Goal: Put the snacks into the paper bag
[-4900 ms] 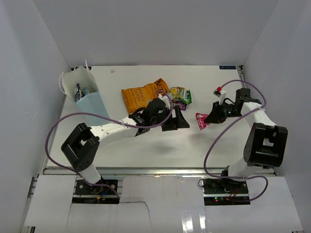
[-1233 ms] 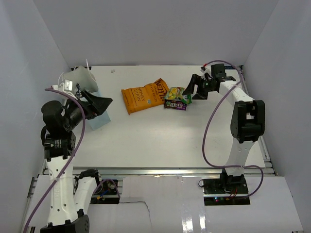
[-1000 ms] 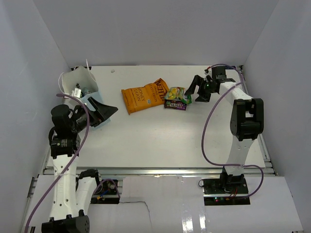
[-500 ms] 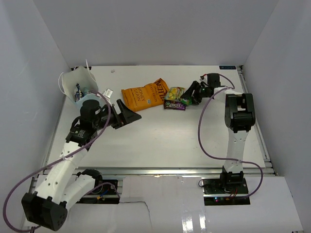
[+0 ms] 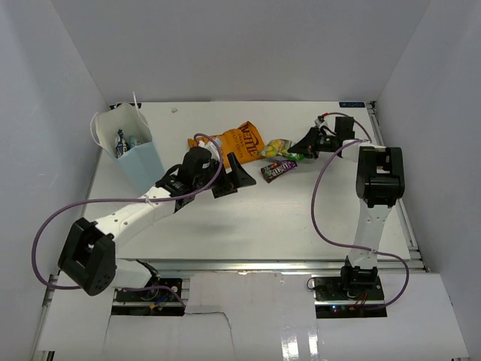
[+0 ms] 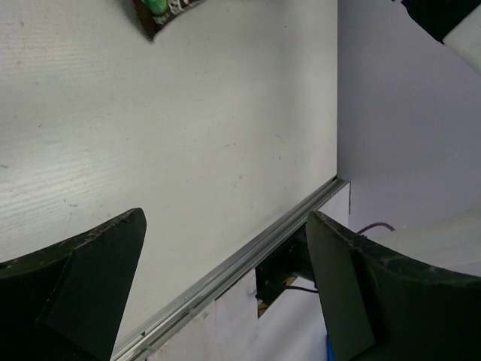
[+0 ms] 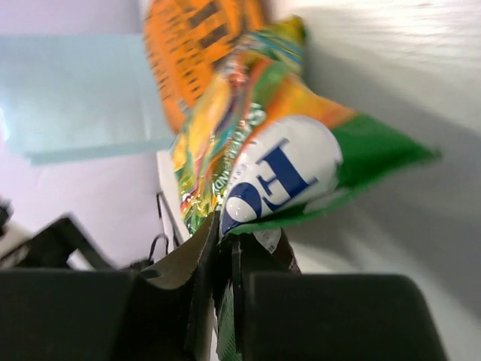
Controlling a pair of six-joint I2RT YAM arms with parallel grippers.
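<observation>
Approx half done, I reckon: some pkts (image 5: 121, 140) sit in the paper bag (image 5: 141, 162) upper left, orange bag (image 5: 240, 139) + purple packet (image 5: 277, 169) lie mid-frame, right gripper (image 5: 302, 145) pinches the yellow-green packet (image 5: 276, 147), left gripper (image 5: 233, 174) wide, empty.

In the top view the left arm (image 5: 197, 162) covers the near end of the orange bag (image 5: 242, 138). Right beside the orange bag, the yellow-green packet (image 7: 248, 150) looks blurry in the right wrist view. The dark purple packet (image 6: 161, 9) is cut off by the top edge of the left wrist view. Far left of the orange bag, the packets (image 5: 122, 141) inside the paper bag (image 5: 144, 164) are too small to tell apart.
</observation>
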